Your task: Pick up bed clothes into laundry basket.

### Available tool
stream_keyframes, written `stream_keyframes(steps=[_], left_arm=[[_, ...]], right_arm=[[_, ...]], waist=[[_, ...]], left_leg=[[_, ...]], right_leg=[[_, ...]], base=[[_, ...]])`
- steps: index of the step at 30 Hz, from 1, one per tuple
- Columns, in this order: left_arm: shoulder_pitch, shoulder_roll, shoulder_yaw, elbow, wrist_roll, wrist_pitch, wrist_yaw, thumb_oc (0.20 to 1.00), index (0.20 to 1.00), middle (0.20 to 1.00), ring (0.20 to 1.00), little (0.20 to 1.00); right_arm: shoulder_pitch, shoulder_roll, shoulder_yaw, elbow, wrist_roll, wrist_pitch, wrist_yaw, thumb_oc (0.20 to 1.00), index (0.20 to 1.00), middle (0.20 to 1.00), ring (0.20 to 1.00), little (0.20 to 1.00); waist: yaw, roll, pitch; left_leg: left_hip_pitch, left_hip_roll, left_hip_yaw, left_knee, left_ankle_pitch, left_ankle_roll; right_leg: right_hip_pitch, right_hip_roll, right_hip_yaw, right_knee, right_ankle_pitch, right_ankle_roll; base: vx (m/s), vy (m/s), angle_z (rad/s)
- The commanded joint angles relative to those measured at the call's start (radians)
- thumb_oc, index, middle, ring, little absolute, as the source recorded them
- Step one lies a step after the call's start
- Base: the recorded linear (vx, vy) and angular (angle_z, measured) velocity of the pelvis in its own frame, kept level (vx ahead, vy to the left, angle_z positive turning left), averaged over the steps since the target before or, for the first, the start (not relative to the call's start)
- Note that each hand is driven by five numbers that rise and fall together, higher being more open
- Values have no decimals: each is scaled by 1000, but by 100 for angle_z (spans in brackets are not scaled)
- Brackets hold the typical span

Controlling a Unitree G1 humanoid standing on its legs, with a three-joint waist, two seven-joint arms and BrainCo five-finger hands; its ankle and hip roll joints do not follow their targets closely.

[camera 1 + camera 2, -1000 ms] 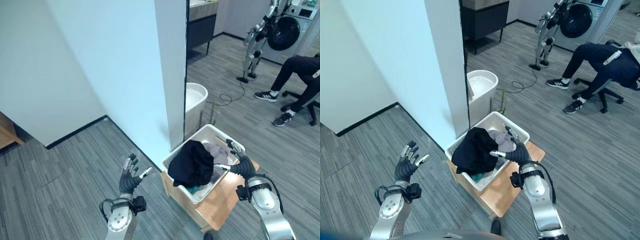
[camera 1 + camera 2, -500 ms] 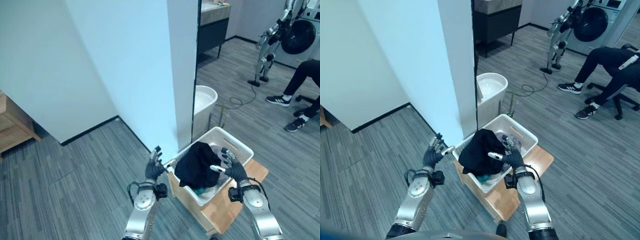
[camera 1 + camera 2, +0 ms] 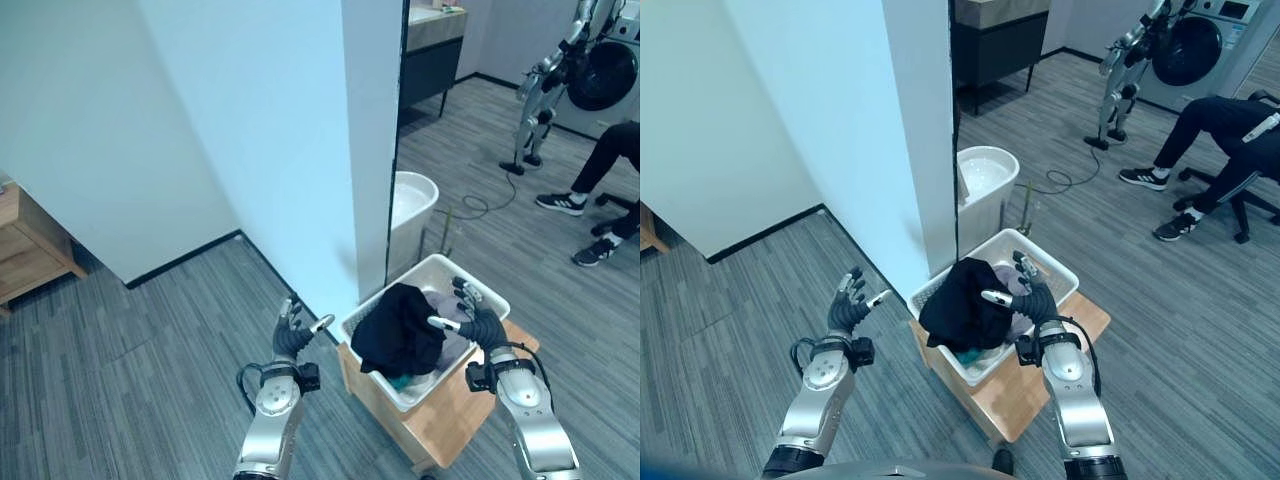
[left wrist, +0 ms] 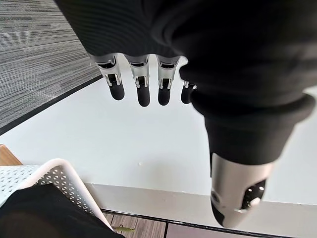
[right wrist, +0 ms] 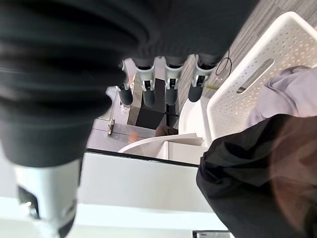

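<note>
Clothes: you can see a black garment (image 3: 398, 338) heaped in the laundry basket (image 3: 491, 298), spilling up over its rim on the wall-side edge, with a pale lilac-grey piece (image 3: 443, 315) tucked behind it and a scrap of teal (image 3: 394, 380) at the front edge.
Basket: it sits on a low wooden stand (image 3: 450, 405), near the stand's wall-side edge, beside the corner of a white wall (image 3: 300, 150).
Progress: you can judge the loading as largely done, since cloth is already inside; nothing loose lies on the grey floor (image 3: 150, 390) that you can see, and no bed is visible.
Left to do: you may still need to push the black garment down off the rim; that is a guess from how it hangs.
Left hand (image 3: 291, 335): it is raised over the floor just beside the basket's wall-side edge, fingers straight and spread, carrying nothing.
Right hand (image 3: 478, 320): it hovers over the basket's far-side rim, fingers relaxed and extended, grasping nothing.
Materials: the basket is rigid white perforated plastic, rectangular with slot handles; the black cloth looks soft, matte and limp.
Surroundings: a person (image 3: 612, 160) sits on a chair well apart.
</note>
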Motion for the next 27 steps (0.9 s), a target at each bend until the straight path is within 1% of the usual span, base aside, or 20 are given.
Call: stream_keyframes(steps=[1, 2, 4, 10, 16, 27], left_arm=[[-88, 28, -16, 19, 23, -73, -26, 1000, 1000, 1000, 1000, 1000], [-88, 28, -16, 20, 22, -73, -26, 1000, 1000, 1000, 1000, 1000], [-95, 6, -46, 64, -37, -96, -82, 1000, 1000, 1000, 1000, 1000], [-82, 10, -79, 59, -41, -122, -109, 1000, 1000, 1000, 1000, 1000], [-78, 0, -101, 59, -34, -125, -113, 1000, 1000, 1000, 1000, 1000], [-49, -11, -108, 54, -54, -123, -122, 1000, 1000, 1000, 1000, 1000]], right_arm=[[-1, 31, -58, -68, -8, -25, 8, 1000, 1000, 1000, 1000, 1000], [-1, 31, -58, -68, -7, -25, 8, 1000, 1000, 1000, 1000, 1000], [-15, 28, -63, -79, -5, -22, 14, 1000, 1000, 1000, 1000, 1000], [11, 12, -68, -112, -15, -27, 25, 1000, 1000, 1000, 1000, 1000], [44, 9, -78, -121, -18, -24, 26, 1000, 1000, 1000, 1000, 1000], [13, 27, -56, -99, -15, -40, 14, 1000, 1000, 1000, 1000, 1000]], waist=[[3, -54, -58], [3, -54, -58], [-3, -51, -56], [-9, -42, -52], [-5, -36, -55], [-6, -30, -54]], left_leg=[[-48, 27, -38, 7, 66, -12], [-48, 27, -38, 7, 66, -12], [-51, 31, -33, 7, 66, -12], [-52, 34, -29, 7, 68, -12], [-45, 35, -30, 7, 67, -13], [-46, 38, -25, 7, 71, -11]], right_leg=[[65, -34, -32, 19, -43, -16], [64, -34, -32, 19, -43, -16], [61, -31, -27, 19, -44, -19], [62, -29, -29, 19, -47, -26], [71, -24, -32, 19, -53, -27], [64, -23, -29, 19, -51, -29]], base=[[0, 0, 0], [-31, -13, -1], [0, 0, 0], [-1, 1, -1], [-2, -2, 1], [0, 0, 0]])
